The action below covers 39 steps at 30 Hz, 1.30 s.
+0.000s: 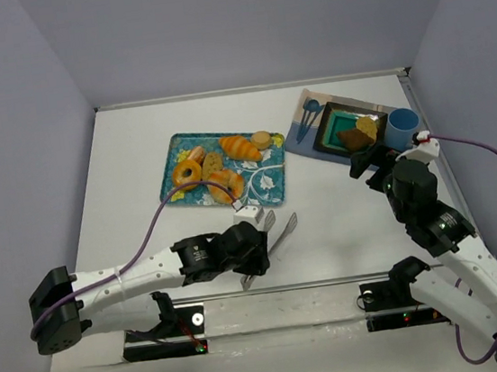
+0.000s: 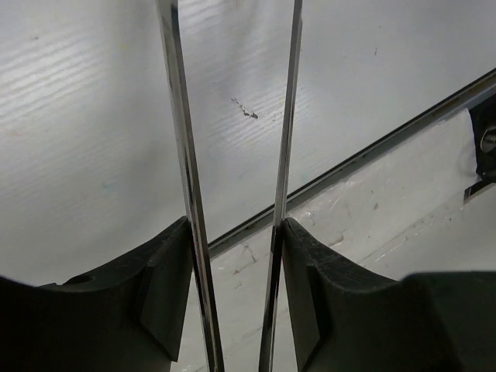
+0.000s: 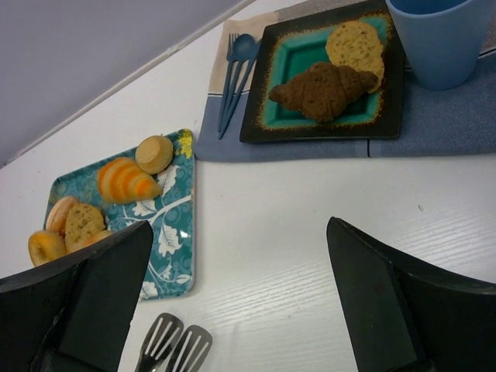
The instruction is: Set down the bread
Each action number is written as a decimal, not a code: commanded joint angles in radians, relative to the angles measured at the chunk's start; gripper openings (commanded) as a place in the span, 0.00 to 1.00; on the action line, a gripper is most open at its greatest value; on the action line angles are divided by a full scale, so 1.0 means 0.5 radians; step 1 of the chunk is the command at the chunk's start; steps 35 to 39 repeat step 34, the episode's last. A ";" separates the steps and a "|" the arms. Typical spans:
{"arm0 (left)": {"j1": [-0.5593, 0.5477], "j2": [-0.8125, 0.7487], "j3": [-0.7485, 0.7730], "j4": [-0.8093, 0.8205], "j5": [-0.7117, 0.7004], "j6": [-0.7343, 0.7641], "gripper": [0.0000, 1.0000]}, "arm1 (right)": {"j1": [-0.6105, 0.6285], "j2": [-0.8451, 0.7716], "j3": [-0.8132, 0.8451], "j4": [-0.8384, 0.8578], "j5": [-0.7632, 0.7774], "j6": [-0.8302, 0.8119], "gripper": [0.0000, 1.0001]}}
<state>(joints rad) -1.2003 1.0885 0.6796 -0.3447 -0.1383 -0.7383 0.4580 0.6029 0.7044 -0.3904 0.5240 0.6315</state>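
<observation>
Several breads, among them an orange croissant (image 1: 240, 147) (image 3: 124, 180) and a donut (image 1: 189, 170), lie on a teal patterned tray (image 1: 270, 177) (image 3: 167, 232). A dark square plate (image 1: 326, 136) (image 3: 256, 101) holds a brown croissant (image 1: 354, 137) (image 3: 322, 89) and a pale round bread (image 1: 366, 124) (image 3: 355, 43). My left gripper (image 1: 253, 256) (image 2: 236, 294) is half open around metal tongs (image 1: 277, 230) (image 2: 184, 155); both tong arms run between its fingers. The tong tips (image 3: 170, 345) are empty and sit near the tray's front right corner. My right gripper (image 1: 369, 167) (image 3: 240, 225) stands open and empty, just in front of the plate.
A blue cup (image 1: 403, 122) (image 3: 446, 39) stands to the right of the plate on a blue placemat (image 1: 302, 139). A blue fork and spoon (image 1: 311, 115) (image 3: 236, 62) lie left of the plate. A metal rail (image 2: 372, 151) runs along the table's near edge.
</observation>
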 commanded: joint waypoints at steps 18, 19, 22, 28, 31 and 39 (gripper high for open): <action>-0.201 -0.029 0.566 -0.531 -0.775 -0.305 0.99 | 0.008 0.018 0.012 0.081 0.014 -0.014 1.00; -0.198 -0.048 0.646 -0.684 -1.025 -0.385 0.99 | 0.008 0.021 0.009 0.078 0.023 -0.014 1.00; -0.161 -0.082 0.859 -0.765 -1.281 -0.585 0.99 | 0.008 0.046 0.015 0.075 0.053 -0.002 1.00; 0.531 -0.155 0.727 -0.216 -0.902 -0.165 0.99 | 0.008 0.132 0.070 0.029 0.078 -0.017 1.00; 0.756 -0.112 0.702 -0.133 -0.813 -0.106 0.99 | 0.008 0.162 0.088 0.005 0.118 -0.039 1.00; 0.833 -0.103 0.696 -0.078 -0.800 -0.057 0.99 | 0.008 0.175 0.091 0.002 0.164 -0.051 1.00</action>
